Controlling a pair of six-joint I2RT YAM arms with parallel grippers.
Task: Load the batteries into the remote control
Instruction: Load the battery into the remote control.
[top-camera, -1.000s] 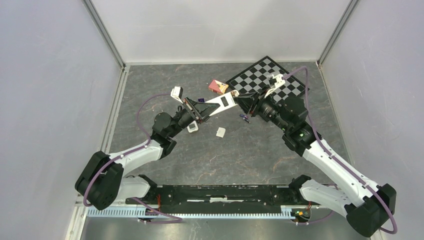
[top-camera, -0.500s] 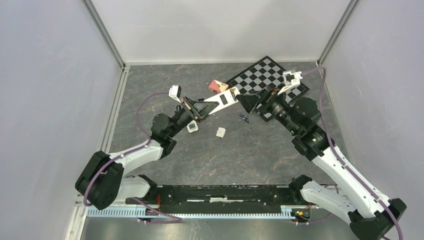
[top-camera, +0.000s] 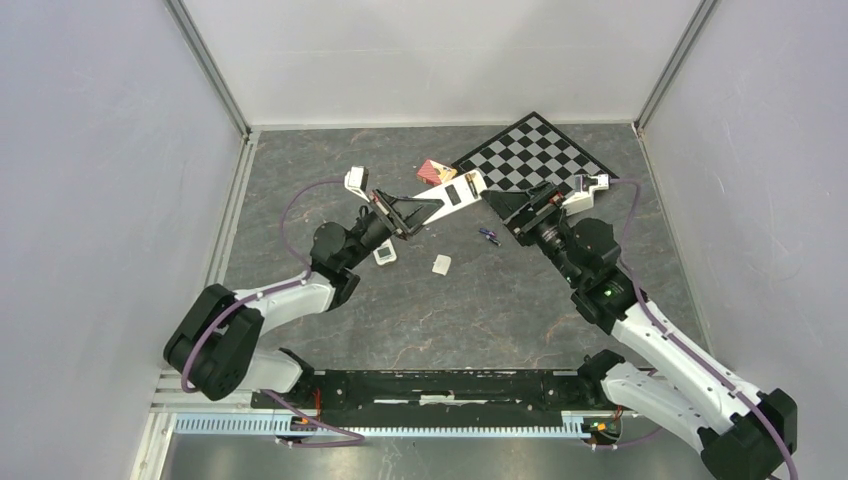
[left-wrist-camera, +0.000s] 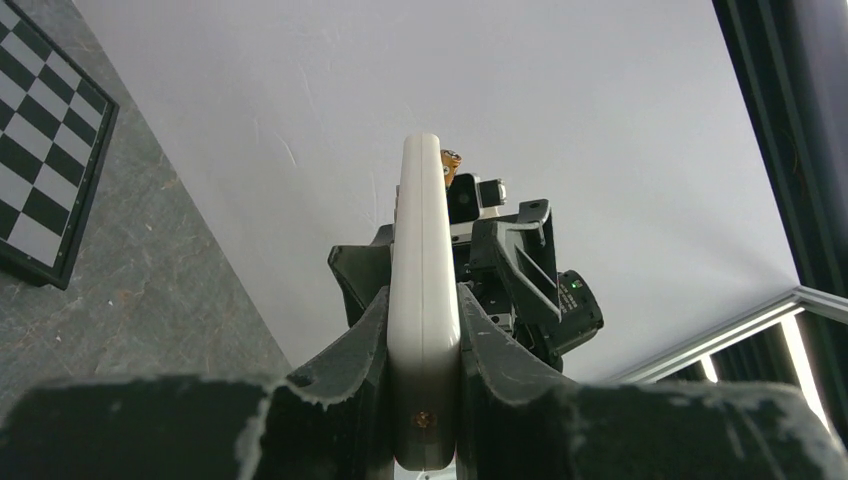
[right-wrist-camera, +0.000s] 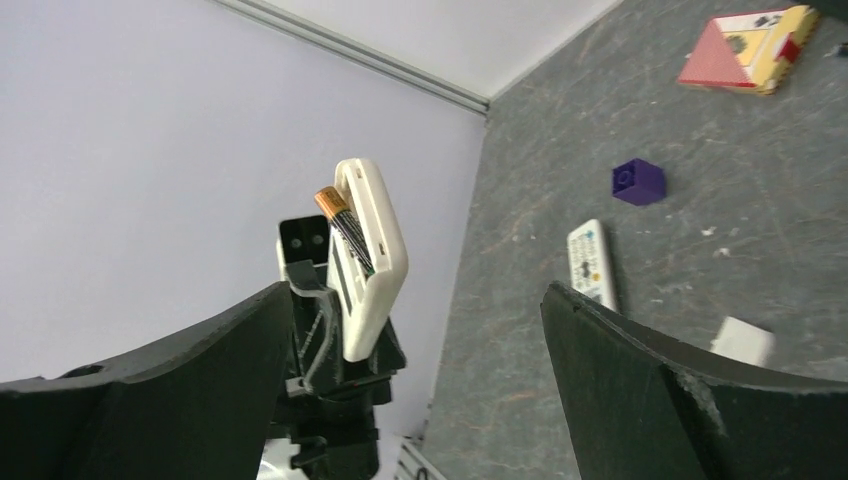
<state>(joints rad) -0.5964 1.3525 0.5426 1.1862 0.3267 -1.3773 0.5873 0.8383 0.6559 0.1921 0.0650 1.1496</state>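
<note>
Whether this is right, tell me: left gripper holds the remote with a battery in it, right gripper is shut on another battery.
Wrong: the right gripper is open and empty, per the right wrist view. The left gripper holds the remote, battery in it.

I count two remotes: the raised remote control (left-wrist-camera: 420, 300) and a small white remote (top-camera: 386, 256); one battery (right-wrist-camera: 345, 225) in its bay; one purple block (right-wrist-camera: 638, 182); one chessboard (top-camera: 530, 155); one red-yellow box (top-camera: 436, 172).

Smooth plastic remote control (left-wrist-camera: 422, 330), glossy metal-capped battery (right-wrist-camera: 345, 235), scuffed matt stone-look table (top-camera: 500, 300)
</note>
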